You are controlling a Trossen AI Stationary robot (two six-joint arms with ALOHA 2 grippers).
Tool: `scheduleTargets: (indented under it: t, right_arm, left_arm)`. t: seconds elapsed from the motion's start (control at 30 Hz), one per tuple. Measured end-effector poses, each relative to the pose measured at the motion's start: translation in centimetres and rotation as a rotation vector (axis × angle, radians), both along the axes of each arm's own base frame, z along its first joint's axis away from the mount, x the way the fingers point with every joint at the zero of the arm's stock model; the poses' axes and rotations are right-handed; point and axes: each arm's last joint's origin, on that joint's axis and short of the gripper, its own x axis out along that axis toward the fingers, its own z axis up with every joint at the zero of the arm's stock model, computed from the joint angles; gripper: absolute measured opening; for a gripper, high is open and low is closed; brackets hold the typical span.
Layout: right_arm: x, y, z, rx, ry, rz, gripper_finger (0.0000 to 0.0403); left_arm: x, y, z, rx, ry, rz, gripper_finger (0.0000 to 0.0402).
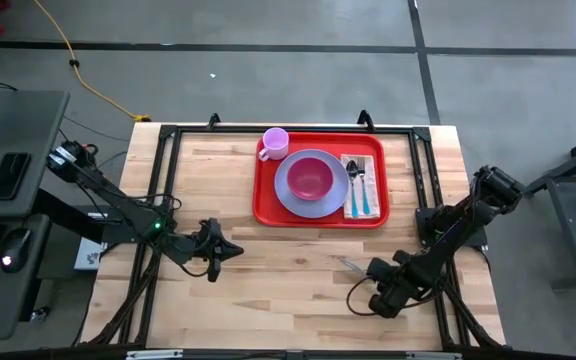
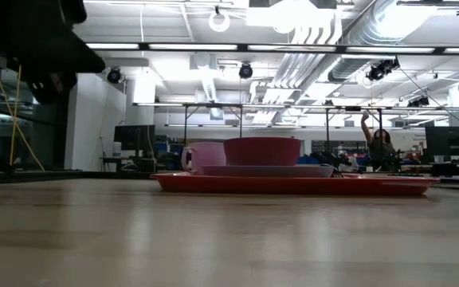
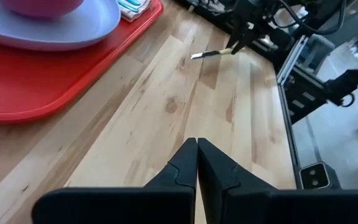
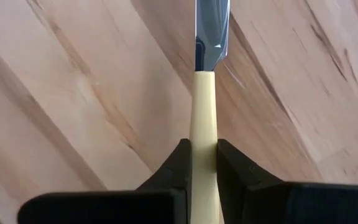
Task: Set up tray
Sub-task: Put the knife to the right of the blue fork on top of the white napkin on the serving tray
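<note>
The red tray (image 1: 320, 215) lies at the table's far middle. It carries a pink cup (image 1: 275, 143), a purple plate (image 1: 311, 200) with a pink bowl (image 1: 311, 177), and a napkin (image 1: 362, 185) with teal-handled cutlery. In the low view the tray (image 2: 293, 184), cup (image 2: 204, 155) and bowl (image 2: 263, 150) show. My right gripper (image 1: 376, 271) is near and right of the tray, shut on a knife (image 1: 352, 265) with a cream handle. My left gripper (image 1: 232, 250) hovers shut, near and left of the tray (image 3: 55, 81). My right gripper (image 4: 204, 155) pinches the knife's cream handle (image 4: 204, 106) between its two fingers (image 4: 178, 163), the handle lying along them. The steel blade (image 4: 211, 31) sticks out ahead, toward the table's left. In the left wrist view the knife (image 3: 211, 54) lies about level; whether it touches the wood, I cannot tell.
Bare wood spans the near half of the table (image 1: 288, 300) between the two arms. Black frame rails (image 1: 163, 170) run along the left, right and far edges. A desk with a phone and keyboard (image 1: 8, 175) stands left of the table.
</note>
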Motion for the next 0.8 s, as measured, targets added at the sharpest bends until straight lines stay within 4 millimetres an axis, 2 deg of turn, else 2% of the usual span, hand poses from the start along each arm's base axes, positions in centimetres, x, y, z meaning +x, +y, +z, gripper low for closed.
scheduleTargets:
  t: [0.47, 0.8]
  right_arm:
    - [1.7, -0.9, 3.6, -0.065, 0.059, -0.071, 0.0031]
    - [2.6, -3.5, 4.8, -0.091, 0.084, -0.216, 0.0034]
  left_arm:
    - [-2.0, 1.3, -4.0, -0.087, -0.1, -0.027, 0.004]
    - [-2.5, 1.6, -4.9, -0.088, -0.071, -0.067, 0.004]
